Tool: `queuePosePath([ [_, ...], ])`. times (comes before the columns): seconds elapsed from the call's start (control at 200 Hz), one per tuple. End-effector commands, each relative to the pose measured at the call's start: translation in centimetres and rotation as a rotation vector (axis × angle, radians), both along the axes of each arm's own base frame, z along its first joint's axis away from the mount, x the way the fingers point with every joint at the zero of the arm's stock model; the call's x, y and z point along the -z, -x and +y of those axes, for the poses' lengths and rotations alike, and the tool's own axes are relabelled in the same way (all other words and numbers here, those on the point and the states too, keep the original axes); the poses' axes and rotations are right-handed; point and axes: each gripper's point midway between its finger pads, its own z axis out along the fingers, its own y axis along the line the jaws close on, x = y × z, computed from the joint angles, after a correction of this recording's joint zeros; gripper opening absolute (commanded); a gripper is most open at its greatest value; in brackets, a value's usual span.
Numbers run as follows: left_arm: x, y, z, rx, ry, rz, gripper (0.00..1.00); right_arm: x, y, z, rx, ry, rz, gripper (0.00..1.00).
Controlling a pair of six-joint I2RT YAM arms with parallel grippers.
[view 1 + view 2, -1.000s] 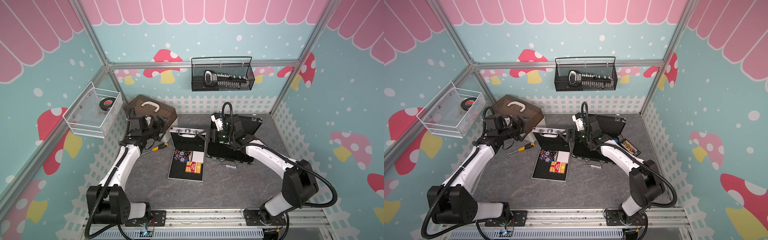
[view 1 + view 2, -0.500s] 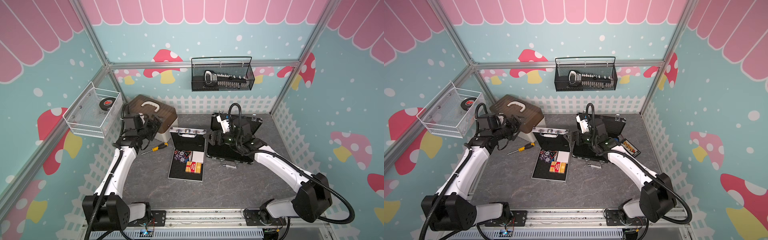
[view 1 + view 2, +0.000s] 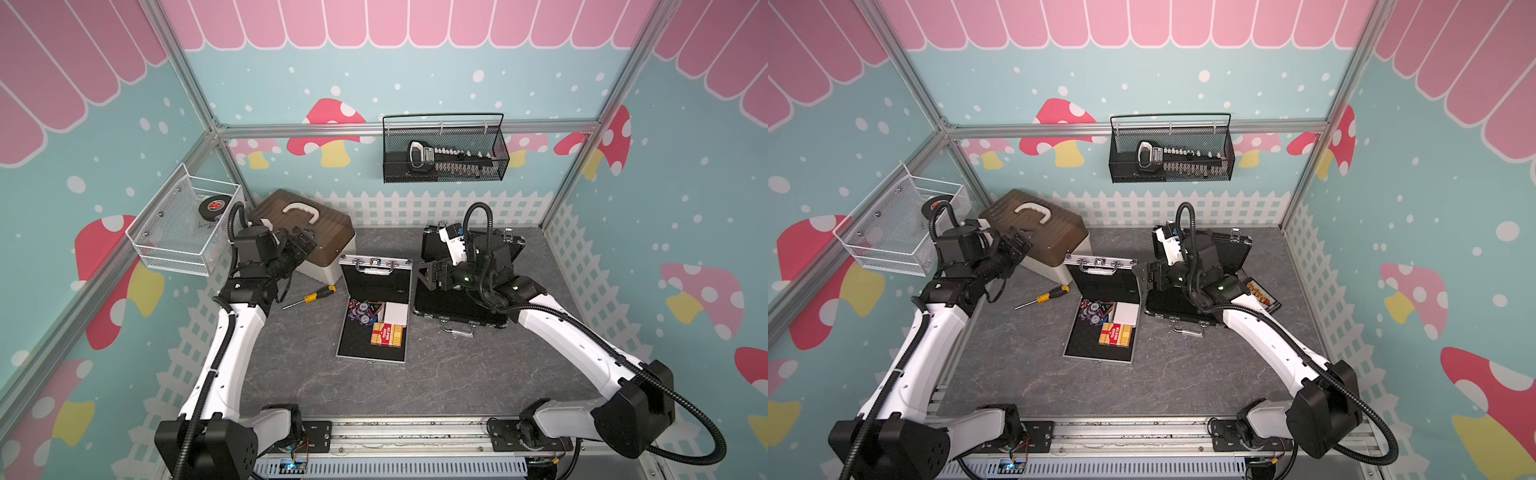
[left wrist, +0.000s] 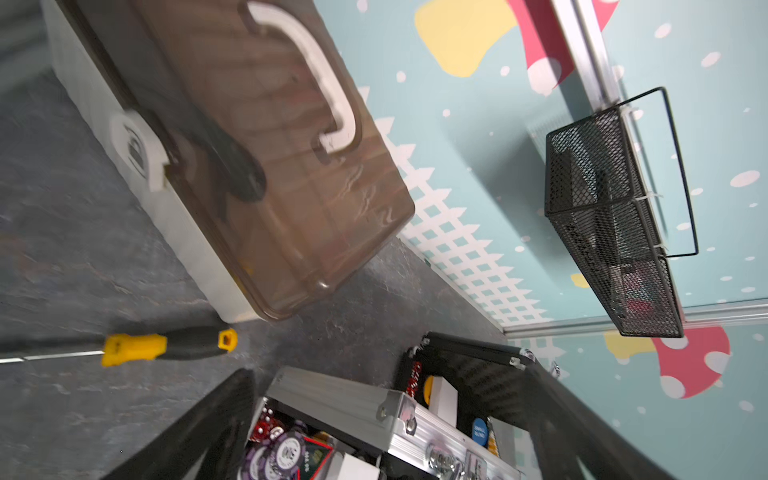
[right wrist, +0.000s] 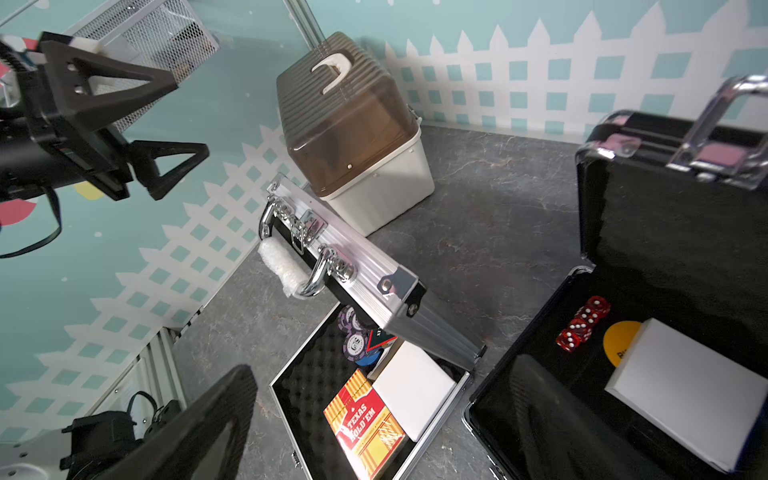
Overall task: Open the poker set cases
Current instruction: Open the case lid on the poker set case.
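Both poker set cases lie open on the grey table. In the middle is the silver case (image 3: 370,358) (image 3: 1098,358), its lid upright at the back, with chips, a red card deck and a white box inside (image 5: 365,428). To its right is the black case (image 3: 457,318) (image 3: 1167,305), with red dice and a white box inside (image 5: 582,328). My left gripper (image 3: 305,245) (image 3: 1017,245) (image 4: 390,374) hangs open in the air beside the brown-lidded box and holds nothing. Above the black case's left edge, my right gripper (image 3: 428,274) (image 3: 1144,276) (image 5: 382,365) stands open and holds nothing.
A white box with a brown lid (image 3: 316,232) stands at the back left. A yellow-handled screwdriver (image 3: 309,296) lies left of the silver case. A white wire basket (image 3: 187,224) hangs on the left wall and a black mesh basket (image 3: 444,153) on the back wall.
Both arms drew back a little, the left gripper toward the left, the right wrist toward the right, and are still moving. Both cases stay open. Neither gripper's opening changed.
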Motion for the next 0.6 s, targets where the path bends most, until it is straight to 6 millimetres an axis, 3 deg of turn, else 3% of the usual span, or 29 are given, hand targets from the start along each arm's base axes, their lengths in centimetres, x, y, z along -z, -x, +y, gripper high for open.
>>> queuePosePath([
  [0.0, -4.3, 0.3, -4.3, 0.181, 0.155, -0.065, 0.90, -3.1, 1.6, 2.4, -0.155, -0.089, 0.018, 0.56],
  [0.33, -4.2, -3.2, -4.8, 0.147, 0.216, -0.037, 0.90, -2.5, -2.2, 1.3, -0.054, -0.091, 0.182, 0.54],
  [0.595, -3.5, -5.0, -4.9, 0.142, 0.214, -0.022, 0.93, -2.9, -4.1, 0.3, 0.000, -0.087, 0.215, 0.56],
])
